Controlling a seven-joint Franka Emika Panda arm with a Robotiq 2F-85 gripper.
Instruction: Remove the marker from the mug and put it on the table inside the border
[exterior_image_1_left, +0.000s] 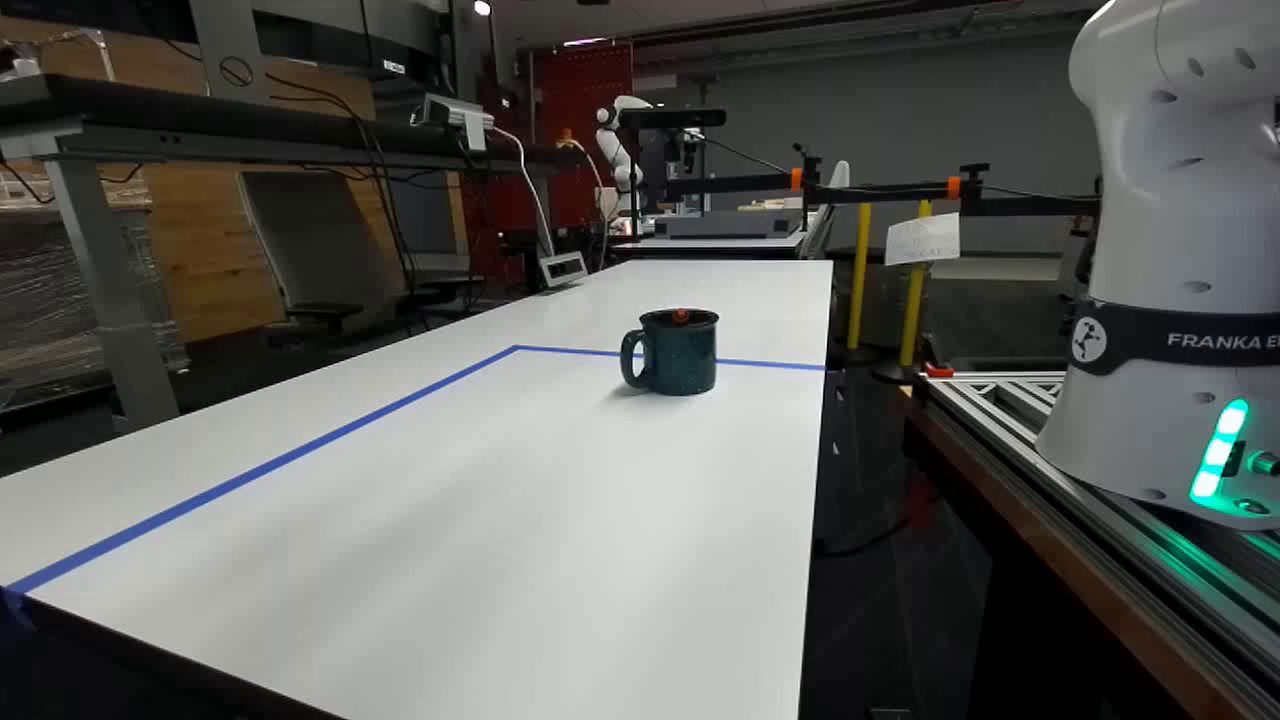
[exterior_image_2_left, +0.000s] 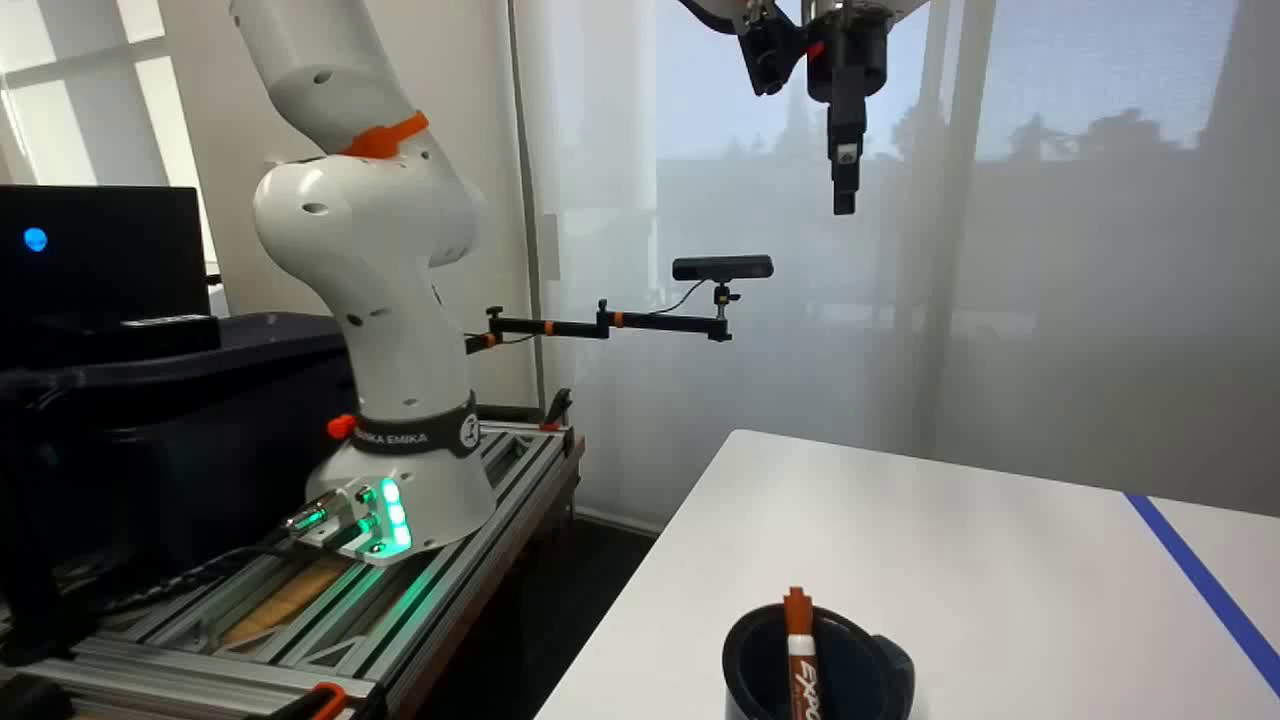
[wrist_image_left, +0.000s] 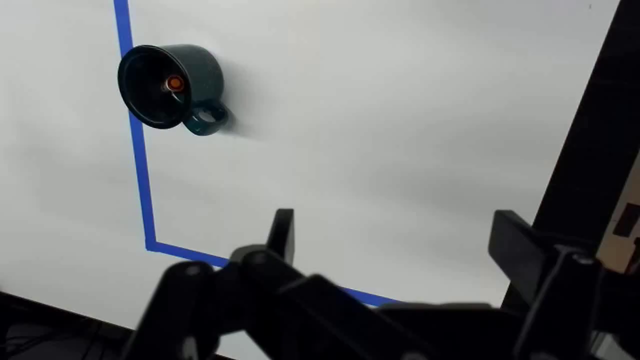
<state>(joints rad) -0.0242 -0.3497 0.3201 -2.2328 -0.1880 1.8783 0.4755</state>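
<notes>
A dark green mug (exterior_image_1_left: 682, 360) stands upright on the white table (exterior_image_1_left: 560, 520), close to a line of the blue tape border (exterior_image_1_left: 280, 462) and on its inner side. The mug also shows in the wrist view (wrist_image_left: 202, 70) and, cut by the bottom edge, in an exterior view (exterior_image_2_left: 742, 680). An orange-brown marker (exterior_image_2_left: 800, 640) leans in the mug with its cap end up; its lower part is hidden. In the wrist view only the marker's end (wrist_image_left: 175, 83) shows clearly. My gripper (wrist_image_left: 392, 220) is open and empty, high above the table, apart from the mug; it also shows in an exterior view (exterior_image_2_left: 845, 195).
A camera on a jointed bar (exterior_image_2_left: 722, 268) stands beside the table. The robot base (exterior_image_1_left: 1160, 420) is on a metal-framed bench beside the table, with a gap between. The table's edge (wrist_image_left: 580, 115) shows at the right in the wrist view.
</notes>
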